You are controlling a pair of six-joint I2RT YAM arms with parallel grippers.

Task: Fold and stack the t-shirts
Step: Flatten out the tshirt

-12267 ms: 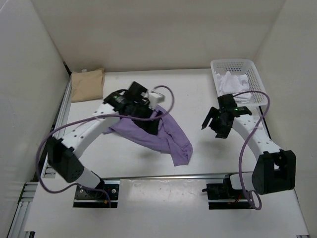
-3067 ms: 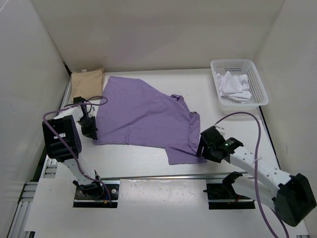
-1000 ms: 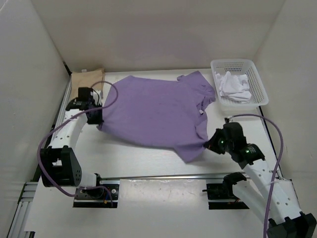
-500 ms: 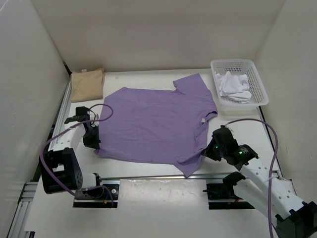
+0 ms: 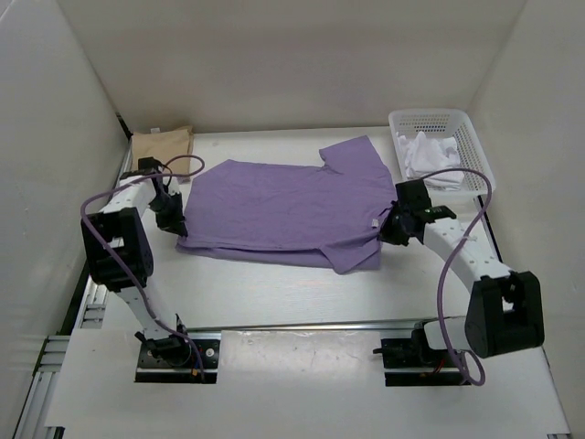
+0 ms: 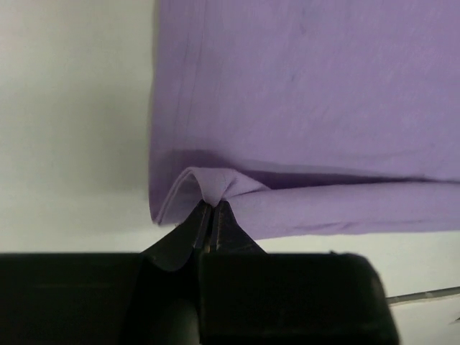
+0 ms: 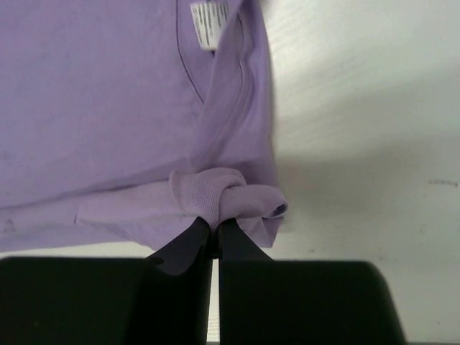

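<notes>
One shirt folded, one mid-fold, one waiting.
Your left fingers (image 6: 185,236) and right fingers (image 7: 241,244) each pinch a near corner of the lavender shirt (image 5: 283,206), spread on the surface (image 5: 274,297) with its near edge doubled over — the tan shirt (image 5: 163,144) lies folded far left, the white shirt (image 5: 430,157) crumpled in the basket (image 5: 477,155).

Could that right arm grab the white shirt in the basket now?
Probably not yet: the right gripper is shut on the purple shirt. The basket holding the white shirt sits just beyond it, with nothing between.
</notes>
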